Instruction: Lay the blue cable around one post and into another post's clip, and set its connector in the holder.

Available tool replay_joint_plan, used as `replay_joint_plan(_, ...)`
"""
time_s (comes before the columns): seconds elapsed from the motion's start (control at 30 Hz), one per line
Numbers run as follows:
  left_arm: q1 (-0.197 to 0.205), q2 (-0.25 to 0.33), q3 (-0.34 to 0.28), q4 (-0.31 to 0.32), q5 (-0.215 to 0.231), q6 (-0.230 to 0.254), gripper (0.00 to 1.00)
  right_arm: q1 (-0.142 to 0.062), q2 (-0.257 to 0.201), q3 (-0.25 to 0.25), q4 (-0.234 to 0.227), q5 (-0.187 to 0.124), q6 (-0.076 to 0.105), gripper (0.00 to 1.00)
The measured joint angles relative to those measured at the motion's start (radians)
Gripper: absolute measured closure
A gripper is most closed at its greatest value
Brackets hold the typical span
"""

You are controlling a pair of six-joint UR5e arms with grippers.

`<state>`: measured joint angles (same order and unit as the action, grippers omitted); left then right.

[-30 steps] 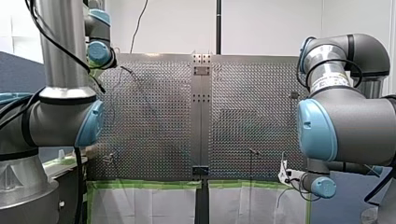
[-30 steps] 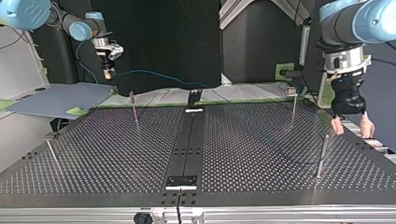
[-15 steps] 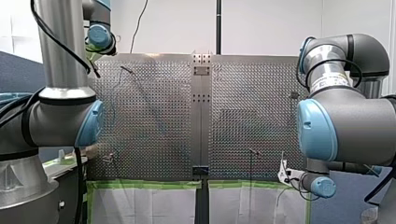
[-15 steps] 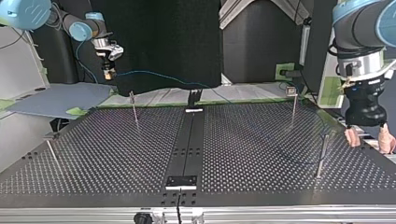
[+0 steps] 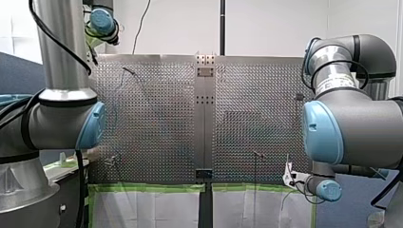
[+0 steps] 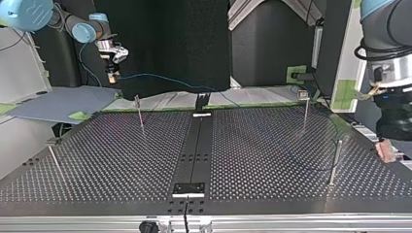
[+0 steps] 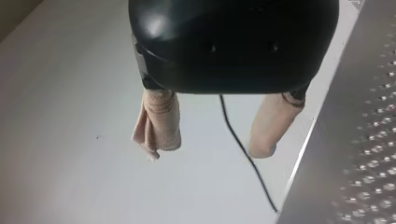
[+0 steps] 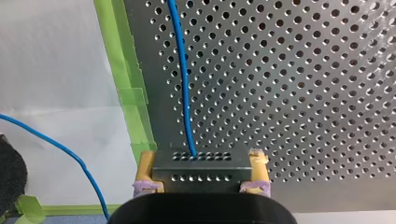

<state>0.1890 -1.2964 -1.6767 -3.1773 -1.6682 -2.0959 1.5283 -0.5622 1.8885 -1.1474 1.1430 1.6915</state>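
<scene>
Up front, we see the shiny surface [image 5: 157, 118] full of holes between our two arms. From across, our right fingers [image 6: 112, 76] hang past its far edge, and our left fingers [image 6: 387, 151] hang off its side. At the left wrist, those fingers stand wide apart and hold nothing. At the right wrist, the fingers pinch the grey connector [image 8: 201, 165], and the blue cable [image 8: 183, 93] runs ahead over the holes.

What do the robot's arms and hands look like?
My left arm and my right arm are grey tubes with light-blue joint caps; black cables hang along the left one. My left gripper is black with beige padded fingers; my right gripper is black with yellow pads.
</scene>
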Motion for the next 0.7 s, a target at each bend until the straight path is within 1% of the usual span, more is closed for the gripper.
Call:
replay_joint_plan(0.1,-0.005,0.004,0.013,-0.032,-0.031,0.032,0.00,0.000,0.000,0.000,0.000,0.000,0.001,1.00)
replay_joint_plan(0.23,-0.013,0.000,0.003,-0.073,-0.067,0.073,0.00,0.001,0.000,-0.001,0.000,0.000,0.002,1.00)
replay_joint_plan(0.53,-0.030,-0.004,-0.009,-0.154,-0.105,0.154,0.00,0.003,0.000,-0.005,0.004,0.000,0.002,1.00)
replay_joint_plan(0.7,-0.038,-0.004,-0.009,-0.203,-0.111,0.204,0.00,0.005,0.000,-0.006,0.004,0.000,0.002,1.00)
